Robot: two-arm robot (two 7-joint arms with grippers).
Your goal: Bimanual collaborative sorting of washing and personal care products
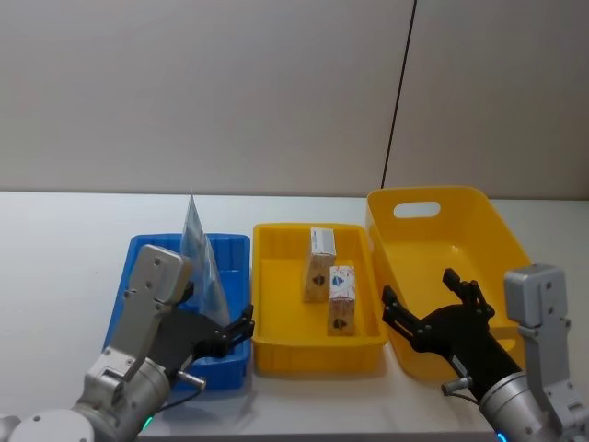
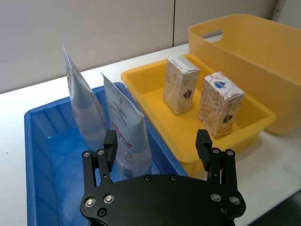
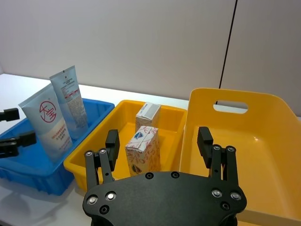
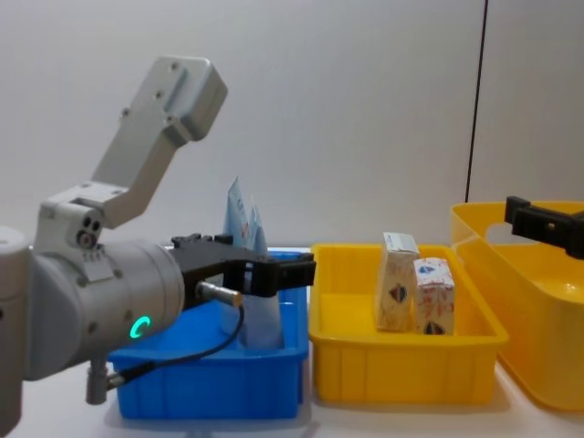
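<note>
Two grippers, both empty.

1. The left gripper (image 1: 241, 331) has its fingers (image 2: 109, 143) spread wide with nothing between the pads. It hangs over the near right corner of the blue bin (image 1: 147, 244), tips aimed toward about 1 o'clock.

2. The right gripper (image 1: 416, 287) has its fingers (image 3: 112, 141) equally wide apart on nothing. It hangs over the near left part of the large yellow bin (image 1: 479, 204), tips aimed toward about 11 o'clock. That bin's floor is bare out to its far wall with the handle slot.

3. Two pale-blue squeeze tubes (image 2: 127, 132) sit at 11 o'clock from the left gripper, near it but apart. They stand inside the blue bin, crimped ends up, one behind the other, leaning slightly. One shows a red circular logo in the right wrist view. Bare blue floor runs from the tubes toward 9 o'clock up to the bin's left wall.

4. Two cream cartons stand upright in the right half of the yellow tray (image 1: 276, 230). The nearer carton (image 1: 341, 299) lies at 9 o'clock from the right gripper. The farther carton (image 1: 320, 258) stands just beside it toward 11 o'clock, with a slim gap visible in the left wrist view. The tray's left half is open floor.

5. The tray sits between the two bins, its rims just beside theirs; whether they touch cannot be told.

6. The white table (image 1: 64, 239) lies open at 9 o'clock of the blue bin and at 12 o'clock beyond all three containers.
</note>
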